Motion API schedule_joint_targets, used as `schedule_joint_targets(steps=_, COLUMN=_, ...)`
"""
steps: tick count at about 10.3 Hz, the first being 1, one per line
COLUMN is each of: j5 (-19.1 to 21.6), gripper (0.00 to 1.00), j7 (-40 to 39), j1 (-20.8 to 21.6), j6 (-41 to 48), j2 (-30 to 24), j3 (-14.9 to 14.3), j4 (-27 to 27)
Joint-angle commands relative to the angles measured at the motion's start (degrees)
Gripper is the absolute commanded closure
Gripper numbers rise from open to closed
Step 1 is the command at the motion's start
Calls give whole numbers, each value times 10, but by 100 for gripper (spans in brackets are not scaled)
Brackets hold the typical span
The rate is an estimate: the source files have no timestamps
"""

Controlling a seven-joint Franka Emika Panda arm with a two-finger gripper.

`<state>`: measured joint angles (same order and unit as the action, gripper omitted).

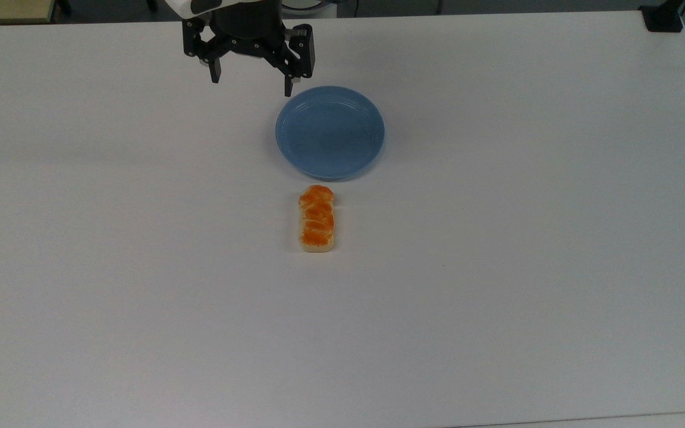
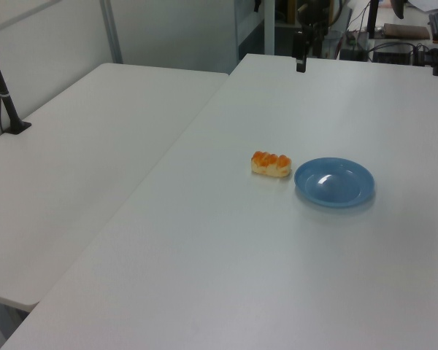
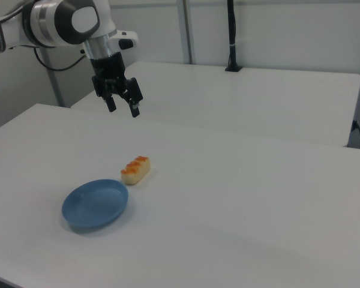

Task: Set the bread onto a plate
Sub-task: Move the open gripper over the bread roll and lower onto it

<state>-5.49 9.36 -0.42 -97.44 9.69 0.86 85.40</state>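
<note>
The bread (image 1: 316,219), a small loaf with an orange-brown segmented top, lies on the white table just below the plate in the top view. It also shows in the left view (image 2: 271,164) and the right view (image 3: 135,170). The round blue plate (image 1: 330,132) (image 2: 334,182) (image 3: 95,204) has nothing on it. My gripper (image 1: 251,86) (image 3: 123,109) hangs open in the air above the table, up and to the left of the plate in the top view, well away from the bread. Nothing is between its fingers.
A second white table (image 2: 80,168) adjoins this one on the left view's left. A black post (image 2: 4,98) stands clamped on it. A black clamp (image 1: 662,18) sits at the top view's upper right table corner. Cluttered equipment (image 2: 394,40) lies beyond the far edge.
</note>
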Motion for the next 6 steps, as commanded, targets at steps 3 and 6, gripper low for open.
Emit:
schedule_joint_targets(steps=3, j5=-4, gripper=0, j7=4, j1=9, j6=-39, j2=8, j3=2, j4=18)
schedule_joint_targets(steps=6, j5=-4, gripper=0, j7=4, j1=9, j6=-67, j2=32, j3=3, j4=20)
